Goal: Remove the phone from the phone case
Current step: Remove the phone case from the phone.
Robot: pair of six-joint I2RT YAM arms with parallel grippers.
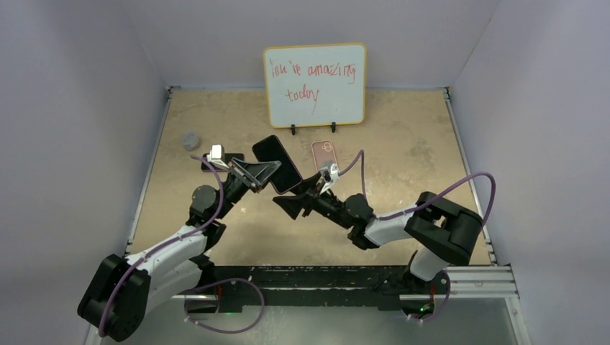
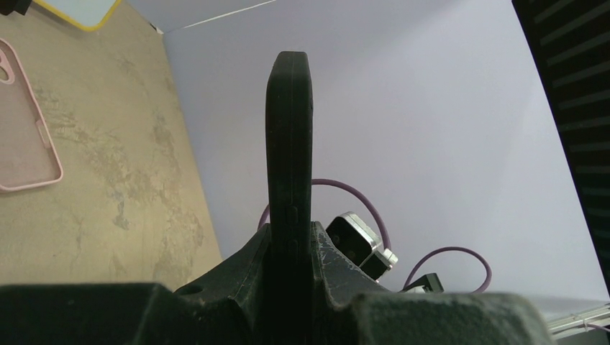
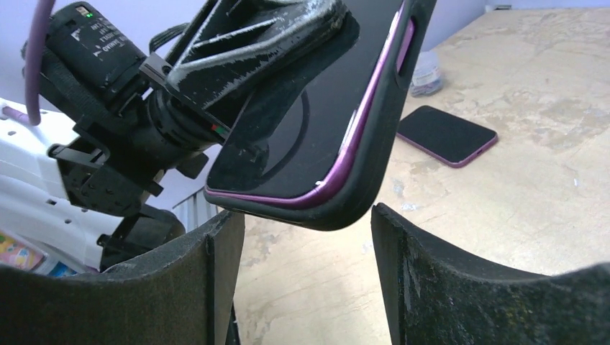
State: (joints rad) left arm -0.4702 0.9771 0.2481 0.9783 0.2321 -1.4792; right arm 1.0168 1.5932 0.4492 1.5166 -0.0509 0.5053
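A purple phone in a black case (image 1: 277,164) is held off the table by my left gripper (image 1: 267,172), which is shut on its lower part. In the left wrist view the cased phone (image 2: 289,129) stands edge-on between the closed fingers of the left gripper (image 2: 290,241). My right gripper (image 1: 282,202) is open just below the phone's lower corner. In the right wrist view the phone's corner (image 3: 324,144) hangs just above the gap of the right gripper (image 3: 306,241), touching neither finger.
An empty pink case (image 1: 325,152) lies on the table behind the grippers and also shows in the left wrist view (image 2: 25,122). A second dark phone (image 3: 446,134) lies flat on the table. A small grey object (image 1: 190,139) sits far left. A whiteboard (image 1: 314,84) stands at the back.
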